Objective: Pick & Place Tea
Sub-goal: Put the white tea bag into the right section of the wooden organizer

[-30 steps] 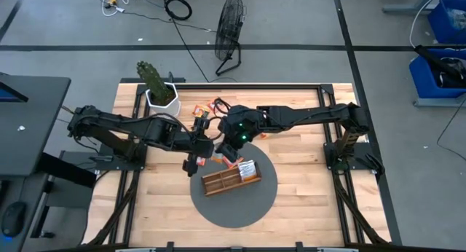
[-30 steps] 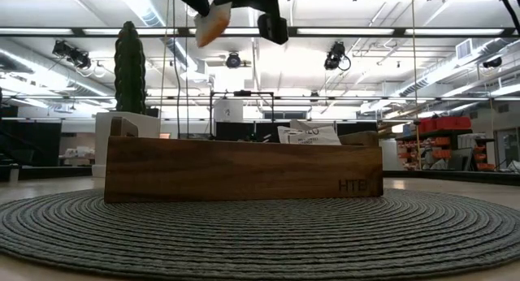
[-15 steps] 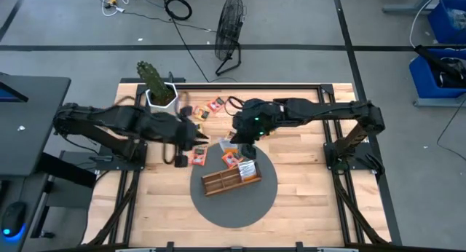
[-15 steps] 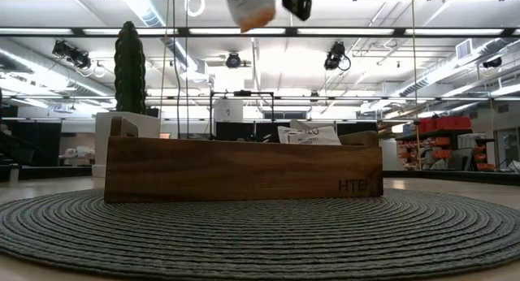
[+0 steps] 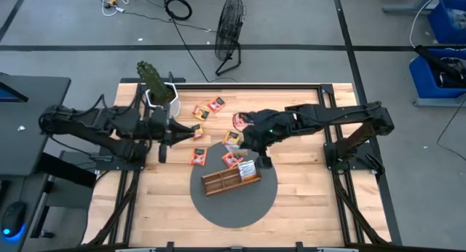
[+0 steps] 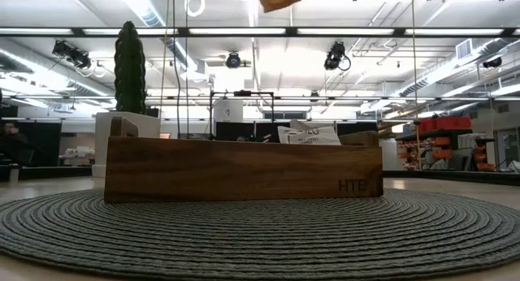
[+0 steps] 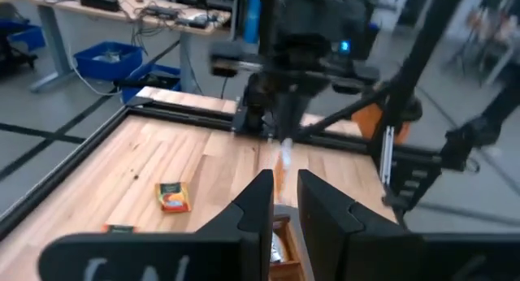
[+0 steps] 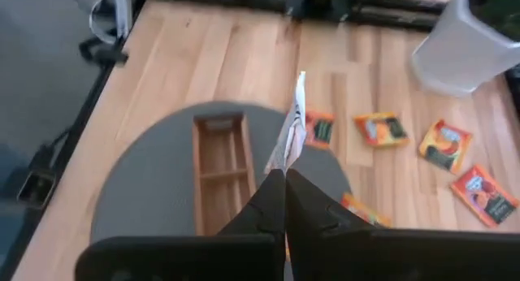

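sachet (image 8: 292, 123) pinched edge-on at one corner by clenched right gripper (image 8: 284, 177), hanging above grey woven mat (image 5: 218, 205) near wooden divided tray (image 5: 230, 178). judged light, thin, floppy, slick foil; best nipped by an edge. farther off, flat sachets (image 5: 206, 108) loose on plank tabletop (image 5: 306, 186). left gripper (image 5: 162, 154) beside cactus pot (image 5: 162, 97), fingers slightly parted, empty.

Orange-red sachets (image 5: 198, 156) on pale striped wood.
Brown tray (image 5: 230, 179) over grey ribbed mat (image 5: 218, 208); white pot (image 5: 162, 99), green cactus (image 5: 151, 77); black fingers (image 8: 268, 208); blond planked worktop (image 5: 306, 186).
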Tool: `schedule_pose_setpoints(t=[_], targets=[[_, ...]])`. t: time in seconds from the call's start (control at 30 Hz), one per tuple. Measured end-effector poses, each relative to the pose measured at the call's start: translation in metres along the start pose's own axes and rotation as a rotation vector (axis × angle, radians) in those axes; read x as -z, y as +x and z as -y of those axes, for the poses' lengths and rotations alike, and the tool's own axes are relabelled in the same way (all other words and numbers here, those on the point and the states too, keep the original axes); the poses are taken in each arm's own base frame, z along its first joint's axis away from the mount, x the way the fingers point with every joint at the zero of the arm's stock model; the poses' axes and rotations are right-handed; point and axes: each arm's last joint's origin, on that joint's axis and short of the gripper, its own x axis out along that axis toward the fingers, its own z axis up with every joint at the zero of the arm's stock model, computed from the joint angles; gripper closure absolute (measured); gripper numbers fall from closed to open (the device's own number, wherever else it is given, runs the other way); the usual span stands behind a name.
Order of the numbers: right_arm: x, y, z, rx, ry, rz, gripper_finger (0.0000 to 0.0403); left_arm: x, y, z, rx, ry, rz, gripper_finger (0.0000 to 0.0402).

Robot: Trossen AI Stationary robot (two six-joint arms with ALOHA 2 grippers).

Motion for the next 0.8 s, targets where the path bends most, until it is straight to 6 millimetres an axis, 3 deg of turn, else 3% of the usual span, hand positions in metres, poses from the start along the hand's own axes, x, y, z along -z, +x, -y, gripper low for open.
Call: schedule_pose_setpoints(t=[0.13,0.33,0.57,0.8], targets=[[0.006,0.004,-0.011,-0.011,-0.087,-0.037,0.0403,0.017,-0.010,-0.008,-0.012,-0.102,0.069,0.0341],[0.032,0.016,-0.026,-0.044,-0.131,-0.049,0.0403,0.038,-0.019,-0.017,-0.030,-0.225,0.114,0.0342],[0.075,0.030,-0.036,-0.020,-0.180,0.052,0.0403,0.040,-0.021,-0.019,-0.049,-0.260,0.136,0.0341],[0.125,0.058,-0.047,-0.059,-0.284,0.039,0.0403,0.040,-0.021,-0.020,-0.093,-0.287,0.149,0.0342]])
